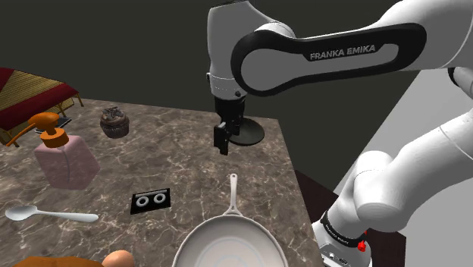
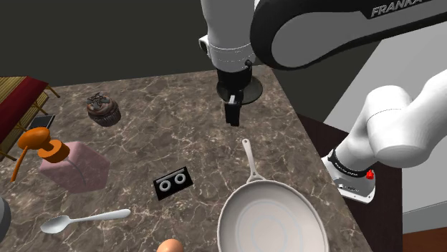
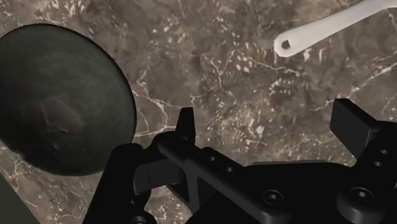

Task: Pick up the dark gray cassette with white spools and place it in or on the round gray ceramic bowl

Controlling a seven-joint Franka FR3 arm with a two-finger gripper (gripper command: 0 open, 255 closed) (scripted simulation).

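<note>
Claw [image 1: 223, 146] open beside bowl [image 1: 255, 134] — pan handle [image 1: 233, 194] near, cassette [image 1: 149, 200] apart.

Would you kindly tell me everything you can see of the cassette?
The cassette is a small, flat, near-black rectangle with two white spool rings side by side on its upper face. It lies flat on the brown marbled table, between the pink bottle and the pan, touching neither. Nothing rests on it, and the open gripper hangs well away, by the bowl.
</note>
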